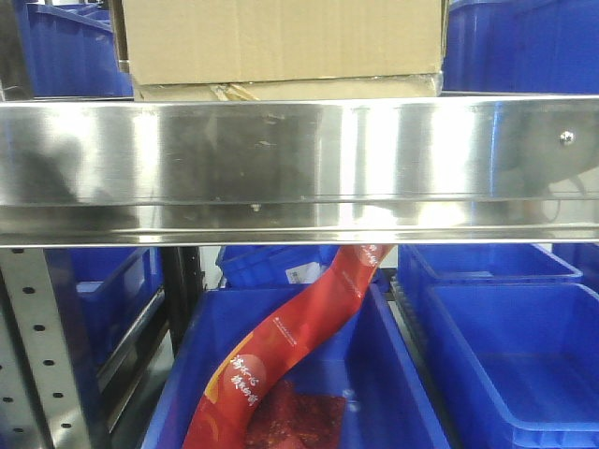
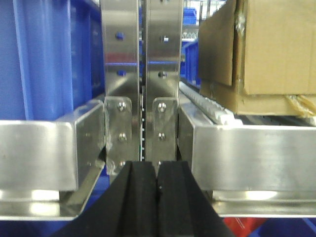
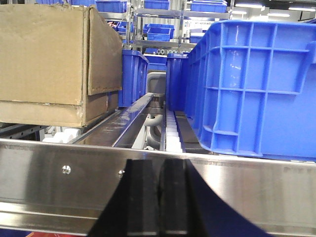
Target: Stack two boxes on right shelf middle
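Stacking stage apparently complete, judged from the lie of things: taller cardboard box (image 1: 281, 39) resting on flatter cardboard box (image 1: 285, 89), both on the stainless-steel shelf (image 1: 299, 168), behind its broad reflective front rail and left of centre in the front view. Nothing held by either arm. Left pincer (image 2: 157, 185) closed, black fingers pressed together with only a seam between, empty, just in front of the paired perforated uprights (image 2: 140, 74) where two shelf boards meet. Right pincer (image 3: 159, 197) likewise closed and empty, low before the front rail, between the stack and a blue plastic bin (image 3: 252, 89).

Next move, as a judgement: either withdrawal of both arms clear of the rail, or, if the stack needs to sit nearer the shelf's middle, a light sideways nudge; for the latter, pincers to be raised above the rail first, and pressure applied to the lower box so that the upper one is not slid off.

Appearance of the boxes: plain brown corrugated card; upper box with a smooth front face and a side flap standing slightly proud in the right wrist view; lower box shallow, with torn yellowish tape (image 2: 301, 103) showing at its front edge. Edges of the two roughly flush at the front; full depth of overlap not visible. Small rivet (image 1: 566, 137) near the rail's right end. Below the shelf, blue bins and a red printed packet (image 1: 281, 360), unrelated to the task.
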Available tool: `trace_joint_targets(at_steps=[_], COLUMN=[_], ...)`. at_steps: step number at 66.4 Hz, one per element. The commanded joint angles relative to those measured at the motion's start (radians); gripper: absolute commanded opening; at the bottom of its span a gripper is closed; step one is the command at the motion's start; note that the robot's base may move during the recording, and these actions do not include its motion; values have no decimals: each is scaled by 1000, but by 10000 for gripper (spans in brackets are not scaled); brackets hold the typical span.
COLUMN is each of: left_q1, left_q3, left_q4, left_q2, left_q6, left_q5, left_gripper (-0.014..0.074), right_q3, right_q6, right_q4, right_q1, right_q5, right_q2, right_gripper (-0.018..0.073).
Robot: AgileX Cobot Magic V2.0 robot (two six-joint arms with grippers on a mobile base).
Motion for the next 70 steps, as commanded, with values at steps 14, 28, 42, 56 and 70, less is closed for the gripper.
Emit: trace_joint_targets(at_steps=[14, 28, 42, 56, 70], left_q1=[4, 4, 4, 4, 4], left_q3=[0, 0, 0, 0, 0], left_q4=[9, 9, 9, 9, 9], left_q2=[-6, -6, -6, -6, -6], left_q6=[-18, -18, -18, -18, -18], left_q5=[-11, -11, -11, -11, -11], left_gripper=[-111, -111, -111, -111, -111], right_q3=[1, 1, 1, 1, 1], right_q6=[-1, -1, -1, -1, -1], right_q4=[0, 0, 0, 0, 0], right_q1=[-6, -6, -6, -6, -6], right_q5=[-15, -15, -15, -15, -15], right_q2=[-8, -8, -8, -8, -8], right_gripper=[-161, -161, -161, -161, -161])
